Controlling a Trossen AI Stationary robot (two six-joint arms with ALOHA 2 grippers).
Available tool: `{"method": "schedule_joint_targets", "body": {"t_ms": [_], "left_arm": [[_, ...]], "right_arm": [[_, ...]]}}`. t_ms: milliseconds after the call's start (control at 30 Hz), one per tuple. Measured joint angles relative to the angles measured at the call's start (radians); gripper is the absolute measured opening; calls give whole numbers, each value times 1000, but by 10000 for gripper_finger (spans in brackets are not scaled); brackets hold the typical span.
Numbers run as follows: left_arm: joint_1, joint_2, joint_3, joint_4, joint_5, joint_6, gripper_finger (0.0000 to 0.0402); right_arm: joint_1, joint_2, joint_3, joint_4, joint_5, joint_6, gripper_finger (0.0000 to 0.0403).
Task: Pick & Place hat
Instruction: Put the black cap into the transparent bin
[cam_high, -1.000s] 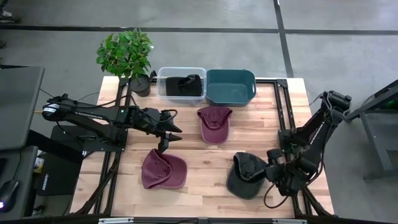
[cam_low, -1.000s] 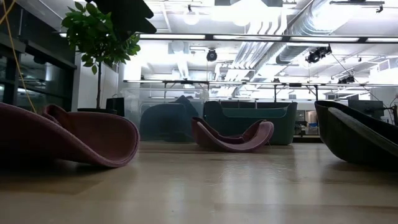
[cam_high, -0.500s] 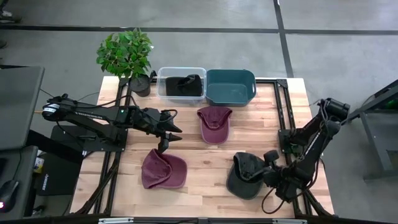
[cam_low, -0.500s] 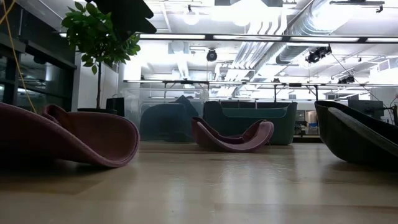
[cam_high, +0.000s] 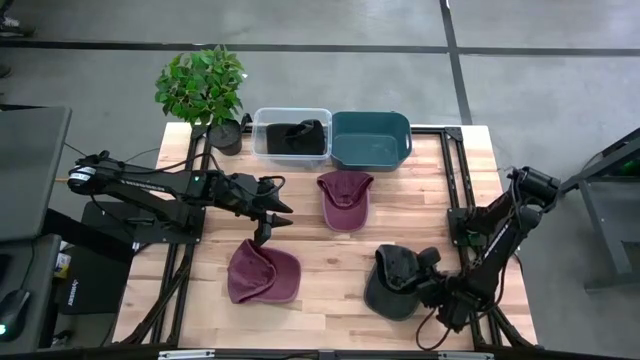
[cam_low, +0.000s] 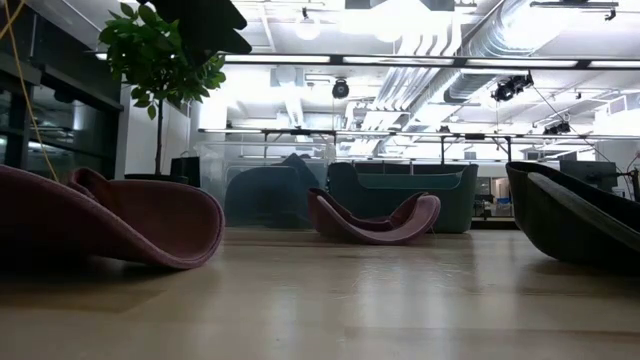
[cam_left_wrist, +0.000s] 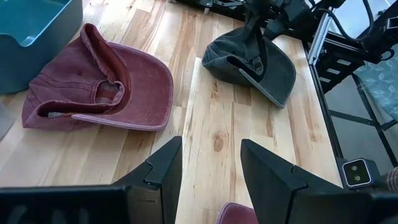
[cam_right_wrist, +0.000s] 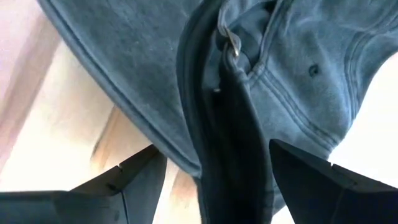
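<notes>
A dark grey cap (cam_high: 393, 285) lies upside down near the table's right near corner, and also shows in the low view (cam_low: 575, 220). My right gripper (cam_high: 428, 272) is at its right side, open. In the right wrist view (cam_right_wrist: 217, 165) its fingers stand on either side of the cap's raised back rim (cam_right_wrist: 233, 112). One maroon cap (cam_high: 262, 272) lies toward the near left, a second maroon cap (cam_high: 345, 198) lies mid-table. My left gripper (cam_high: 265, 230) hangs open above the table between them (cam_left_wrist: 211, 171). Another dark cap (cam_high: 296, 135) sits in the clear bin (cam_high: 262, 120).
A teal bin (cam_high: 371, 140) stands beside the clear bin at the far edge. A potted plant (cam_high: 205, 90) stands at the far left corner. Bare wood lies between the caps mid-table (cam_high: 330, 255). Black frame rails (cam_high: 455, 170) run along the table's right side.
My right gripper has moved down, closing in on the dark grey cap, and the right arm has folded lower. The caps and my left arm have stayed put.
</notes>
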Motion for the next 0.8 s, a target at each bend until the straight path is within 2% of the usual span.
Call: {"method": "schedule_joint_targets", "body": {"t_ms": [200,467,633,800], "left_arm": [[0,0,0,0,1,0,147],[0,0,0,0,2,0,147],[0,0,0,0,4,0,147],[0,0,0,0,4,0,147]], "right_arm": [[-14,0,0,-1,10,-2,254],[-26,0,0,-1,9,-3,177],[-26,0,0,0,8,-60,111],[-29,0,0,1,-15,-93,20]]}}
